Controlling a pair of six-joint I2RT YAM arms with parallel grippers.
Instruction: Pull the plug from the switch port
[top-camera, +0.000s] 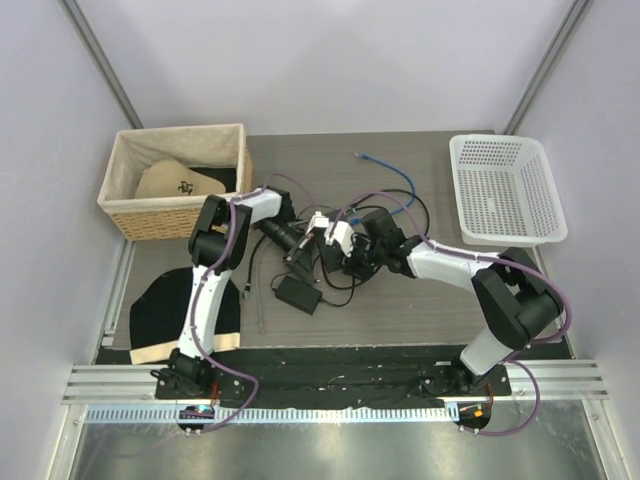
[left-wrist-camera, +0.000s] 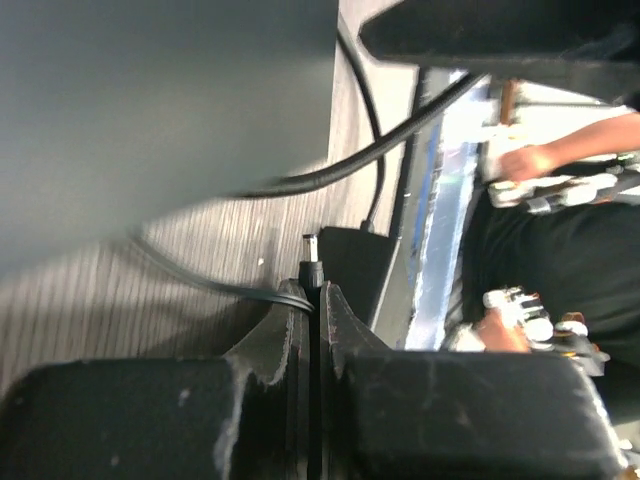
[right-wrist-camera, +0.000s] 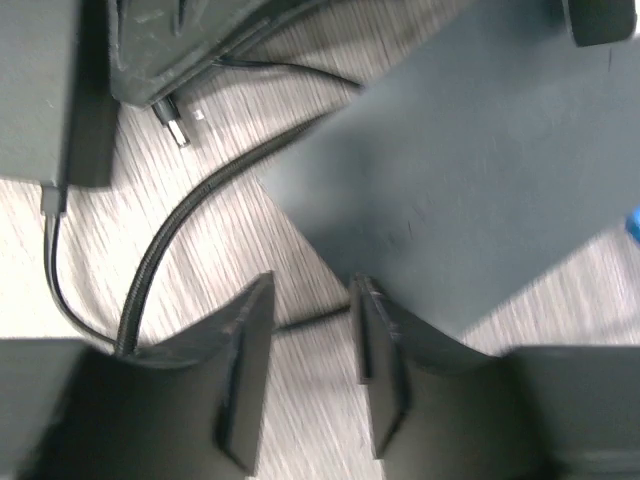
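My left gripper (left-wrist-camera: 312, 296) is squeezed shut on the end of a thin black cord (left-wrist-camera: 310, 250), the one I want. My right gripper (right-wrist-camera: 311, 290) has its fingers apart just beside the flat black switch box (right-wrist-camera: 470, 170). The blue cable (top-camera: 408, 186) runs in between my two arms toward that box, but its plug is hidden, so I cannot tell if it is out; the black cord's plug is already out.
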